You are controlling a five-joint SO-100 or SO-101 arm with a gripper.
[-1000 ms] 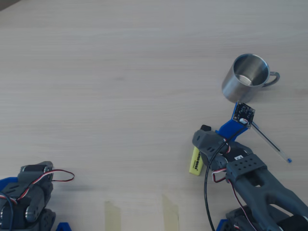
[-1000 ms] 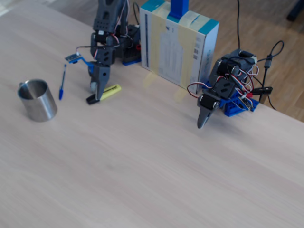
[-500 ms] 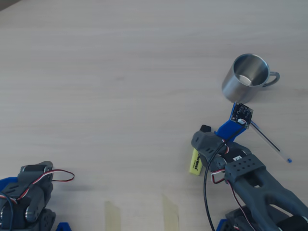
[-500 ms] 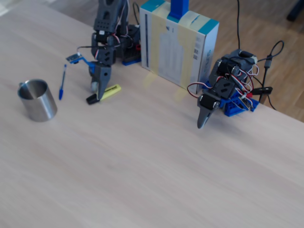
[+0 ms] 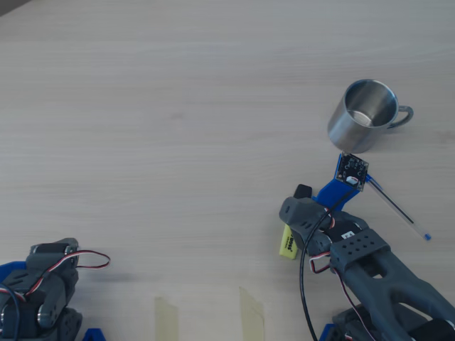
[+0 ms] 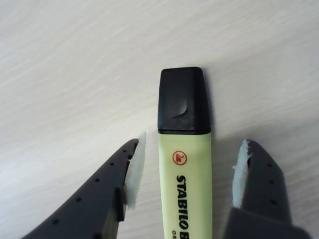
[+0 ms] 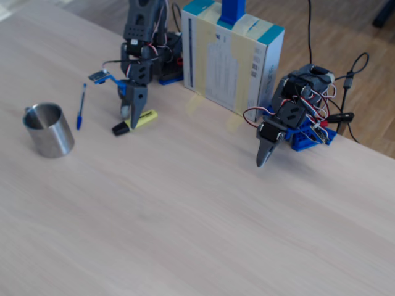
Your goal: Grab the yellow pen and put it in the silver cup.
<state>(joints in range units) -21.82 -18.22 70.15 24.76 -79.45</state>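
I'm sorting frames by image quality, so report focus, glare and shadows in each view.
Wrist view: sharp on the yellow pen, a soft shadow to its right, the open tool slightly soft. Overhead view: even light, mild blur, a bright reflection inside the silver cup. Fixed view: soft, diffuse daylight, faint shadows.

In the wrist view, the yellow pen point(image 6: 185, 164) is cut off by the bottom edge, its print truncated. Both fingers point(image 6: 135, 169) of the gripper point(image 6: 187, 174) run out of frame. In the overhead view, the arm covers most of the pen. In the fixed view, pen print is too small to read.
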